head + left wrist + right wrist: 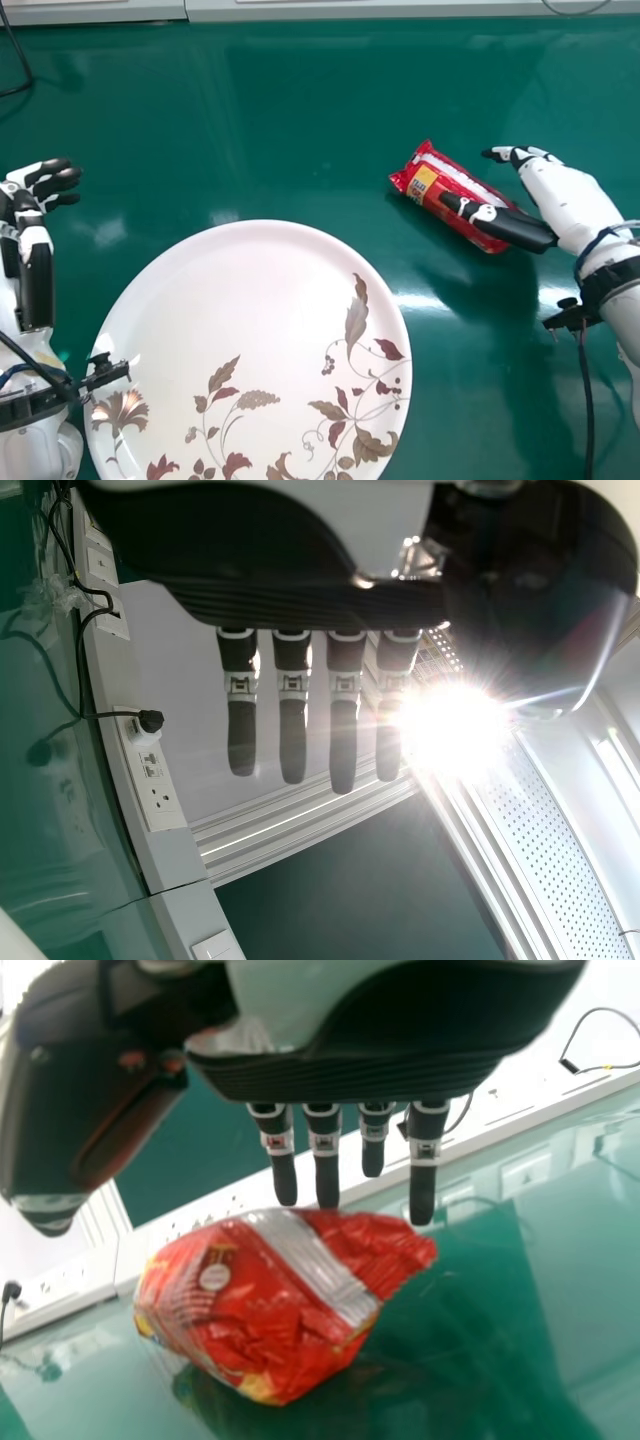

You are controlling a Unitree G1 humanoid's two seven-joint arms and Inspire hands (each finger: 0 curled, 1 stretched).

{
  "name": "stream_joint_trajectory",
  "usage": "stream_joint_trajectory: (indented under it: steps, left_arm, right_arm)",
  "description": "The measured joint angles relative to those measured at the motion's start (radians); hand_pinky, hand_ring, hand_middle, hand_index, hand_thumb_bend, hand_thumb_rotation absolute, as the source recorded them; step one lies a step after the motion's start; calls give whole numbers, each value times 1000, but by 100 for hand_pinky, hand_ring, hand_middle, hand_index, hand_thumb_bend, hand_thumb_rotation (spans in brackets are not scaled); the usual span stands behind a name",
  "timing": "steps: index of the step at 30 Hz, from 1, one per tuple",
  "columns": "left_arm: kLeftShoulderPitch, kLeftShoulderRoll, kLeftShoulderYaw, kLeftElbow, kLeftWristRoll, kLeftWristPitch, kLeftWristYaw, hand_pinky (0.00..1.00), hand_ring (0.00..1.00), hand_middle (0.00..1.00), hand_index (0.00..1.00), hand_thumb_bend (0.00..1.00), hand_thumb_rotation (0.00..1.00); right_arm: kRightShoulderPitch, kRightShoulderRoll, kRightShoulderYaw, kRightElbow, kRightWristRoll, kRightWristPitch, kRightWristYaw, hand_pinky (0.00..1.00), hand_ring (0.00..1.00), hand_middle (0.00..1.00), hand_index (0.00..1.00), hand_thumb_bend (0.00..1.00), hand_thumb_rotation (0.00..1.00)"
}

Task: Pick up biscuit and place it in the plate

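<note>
At nine o'clock in the head view, your left hand (55, 183) has relaxed fingers, wide of the thumb. Toward seven, you see the floral plate (240, 290) on the counter (250, 120). At two, beyond the plate, lies the biscuit packet (432, 190), beneath the thumb of your right hand (565, 195), its fingers straight and wide.

Beyond the left hand (32, 238), a black cable (30, 77) curves over the green table (280, 130); farther off, a white socket strip (162, 825) holds a black plug (151, 721).
</note>
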Motion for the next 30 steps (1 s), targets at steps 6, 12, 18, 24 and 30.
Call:
stream_joint_trajectory:
  steps: [6,12,18,24,30]
  left_arm:
    - [0,0,0,-6,-2,8,-5,63,69,68,70,11,37]
    - [0,1,0,-7,-1,8,-8,60,68,67,70,11,38]
    - [1,1,-1,-9,-1,8,-11,61,69,68,71,11,39]
    - [6,1,0,-13,-2,8,-14,62,70,68,71,11,40]
    - [13,0,0,-23,-10,8,-22,65,71,69,72,11,37]
  right_arm:
    - [-74,-43,45,42,-23,13,60,76,86,91,92,100,60]
    - [-148,-70,104,82,-54,38,140,76,87,91,92,100,58]
    - [-209,-95,142,131,-63,32,162,74,85,90,91,100,58]
    - [-254,-122,171,163,-74,18,201,78,88,92,93,100,56]
    - [-292,-147,209,179,-103,6,242,73,84,88,90,100,56]
